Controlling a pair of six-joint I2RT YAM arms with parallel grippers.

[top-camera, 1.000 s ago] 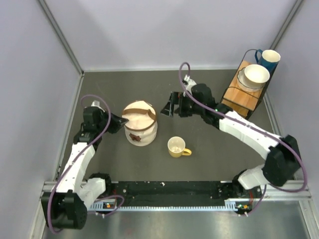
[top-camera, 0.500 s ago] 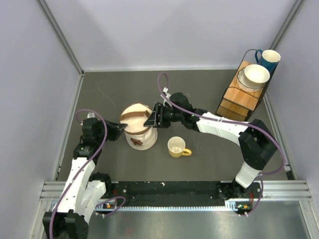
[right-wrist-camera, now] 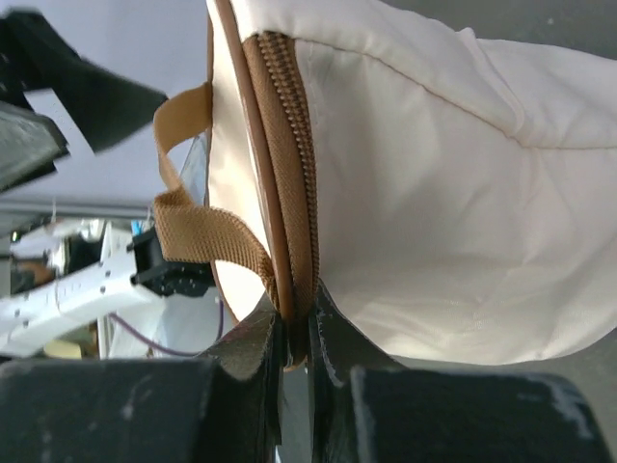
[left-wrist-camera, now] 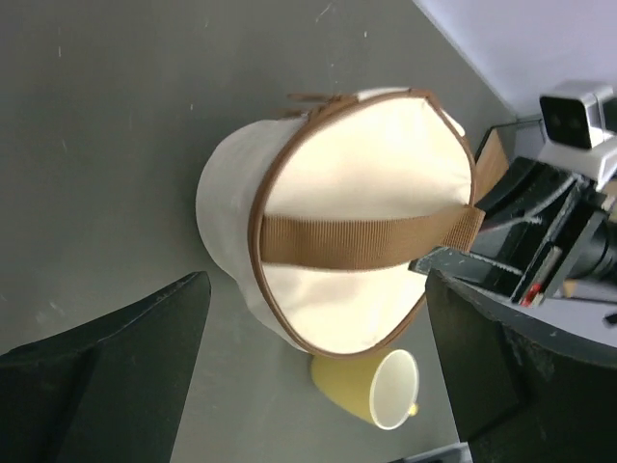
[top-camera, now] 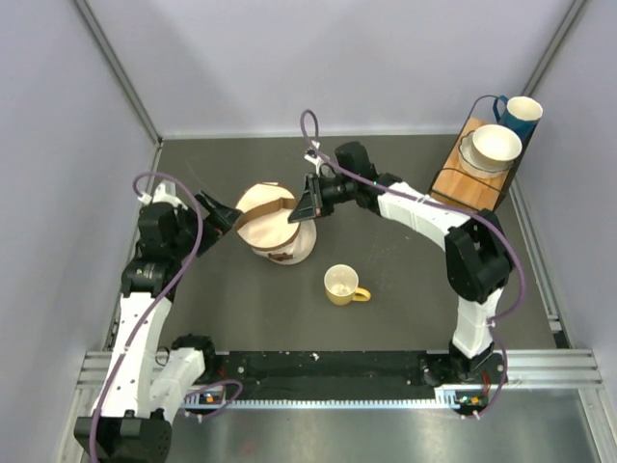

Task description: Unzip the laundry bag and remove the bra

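The laundry bag [top-camera: 277, 230] lies tilted mid-table, its zip closed where it shows, its contents hidden. The right gripper [right-wrist-camera: 296, 333] pinches the bag's zippered brown rim beside the strap end. The left gripper [top-camera: 218, 215] gapes wide just left of the bag (touching nothing). Nearby stands a yellow mug [top-camera: 342, 284] — empty. A white bowl [top-camera: 496, 145] rests on a wooden rack [top-camera: 463, 188]. The table [top-camera: 405, 280] is dark grey, and the walls [top-camera: 318, 58] are pale.

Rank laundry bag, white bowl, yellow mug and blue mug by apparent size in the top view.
1. laundry bag: clearly largest.
2. white bowl: next, though it sits raised on the rack, nearer the camera, so this is unsure.
3. yellow mug and blue mug: look alike, not ranked.
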